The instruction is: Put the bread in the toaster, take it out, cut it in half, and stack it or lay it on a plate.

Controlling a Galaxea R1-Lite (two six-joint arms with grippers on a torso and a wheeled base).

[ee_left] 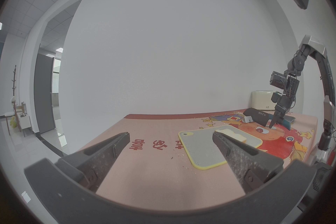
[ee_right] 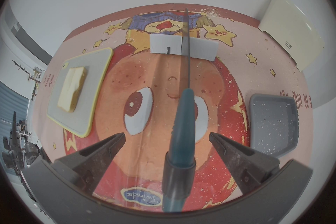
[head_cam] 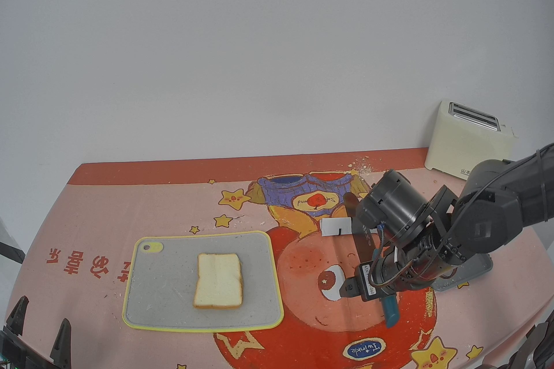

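Note:
A slice of white bread (head_cam: pixel 219 280) lies flat on the grey cutting board (head_cam: pixel 167 295) at the front left of the table. The cream toaster (head_cam: pixel 468 140) stands at the back right. A knife with a teal handle (ee_right: pixel 182 119) lies on the table, its blade (ee_right: pixel 185 49) resting in a white holder (ee_right: pixel 164 44). My right gripper (ee_right: pixel 167 137) hangs open over the handle, one finger on each side, neither touching it. My left gripper (ee_left: pixel 171 135) is open and holds nothing, low at the table's front left edge, left of the board.
A grey square plate (head_cam: pixel 468 270) sits on the table to the right of the knife, partly under my right arm. Crumbs lie near the table's back edge. The cartoon-print tablecloth between board and knife is bare.

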